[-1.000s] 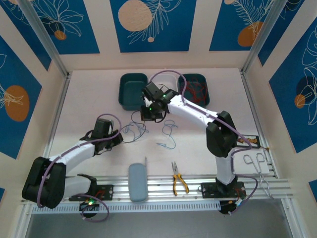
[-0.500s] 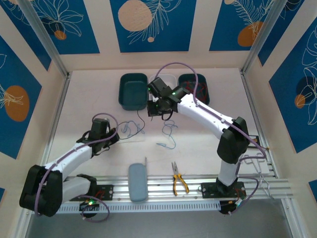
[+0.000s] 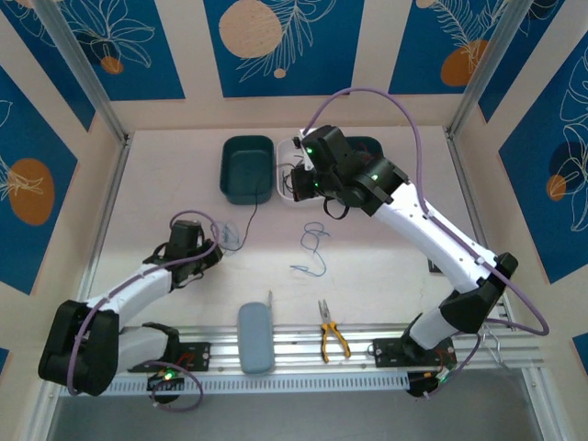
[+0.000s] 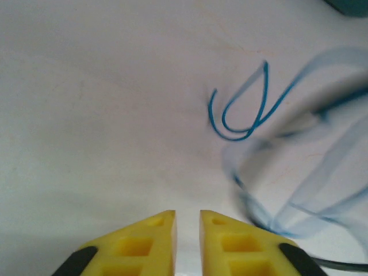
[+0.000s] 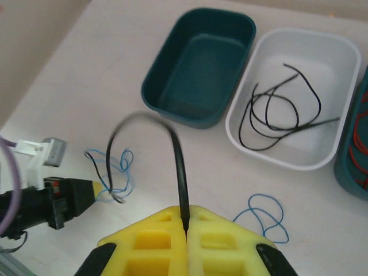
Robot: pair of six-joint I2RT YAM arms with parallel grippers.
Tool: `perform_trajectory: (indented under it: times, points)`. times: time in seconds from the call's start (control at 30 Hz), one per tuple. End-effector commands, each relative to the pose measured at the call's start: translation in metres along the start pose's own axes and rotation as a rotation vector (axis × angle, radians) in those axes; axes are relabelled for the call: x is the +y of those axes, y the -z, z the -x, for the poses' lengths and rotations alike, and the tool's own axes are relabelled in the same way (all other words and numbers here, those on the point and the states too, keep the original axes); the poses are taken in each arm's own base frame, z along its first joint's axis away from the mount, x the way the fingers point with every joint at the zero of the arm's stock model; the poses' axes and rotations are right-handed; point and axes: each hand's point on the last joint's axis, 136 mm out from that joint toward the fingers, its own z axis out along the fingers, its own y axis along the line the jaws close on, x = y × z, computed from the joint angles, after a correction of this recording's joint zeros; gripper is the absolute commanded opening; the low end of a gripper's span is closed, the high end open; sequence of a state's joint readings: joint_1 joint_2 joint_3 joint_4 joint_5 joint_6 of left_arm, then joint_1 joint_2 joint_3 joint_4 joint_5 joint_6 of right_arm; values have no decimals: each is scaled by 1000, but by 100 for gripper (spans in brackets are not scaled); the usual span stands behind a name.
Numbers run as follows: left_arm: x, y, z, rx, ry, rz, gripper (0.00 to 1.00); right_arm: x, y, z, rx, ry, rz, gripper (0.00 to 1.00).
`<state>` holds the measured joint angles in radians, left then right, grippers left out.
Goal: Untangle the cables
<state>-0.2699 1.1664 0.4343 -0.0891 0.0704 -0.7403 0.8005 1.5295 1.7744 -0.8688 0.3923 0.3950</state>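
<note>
Black thin wire (image 5: 180,167) arcs up from my right claw (image 5: 185,221), which is clenched on it at lower centre. More black wires (image 5: 270,115) lie in the white plastic tray (image 5: 305,38), upper right. Light-blue wire loops (image 4: 234,138) lie on the desk (image 4: 86,86) above my left claw (image 4: 188,215). That claw grips nothing.

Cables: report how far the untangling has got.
Done: black wires lie in the white tray, red wires in the tray on its right. In hand: the right pincer is shut on another black wire. Still to do: a blue-and-black tangle by the left pincer, a loose blue loop on the table; the teal tray holds nothing.
</note>
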Motion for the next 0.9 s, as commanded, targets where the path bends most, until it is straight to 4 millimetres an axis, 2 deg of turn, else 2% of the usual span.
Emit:
perform_trajectory:
  times: [0.0,0.07,0.1,0.23,0.4,0.5,0.73,0.87]
  points:
    - [6,-3,-4,10,35,0,25,9,25,21,-64,62,33,0]
    - [5,-3,-4,7,41,-3,40,17,33,28,-90,92,60,0]
    - [5,-3,-5,8,43,-5,43,21,37,32,-103,104,73,0]
    - [5,-2,-4,0,49,-9,46,32,50,44,-140,144,109,0]
    - [0,1,-2,-5,45,-35,55,36,57,55,-161,183,104,0]
    - [-20,6,4,-11,4,-117,66,39,60,60,-172,204,98,0]
    - [-88,35,36,-118,-149,-384,87,52,59,64,-180,245,104,0]
    - [-111,37,43,-147,-211,-433,89,64,59,67,-187,271,121,0]
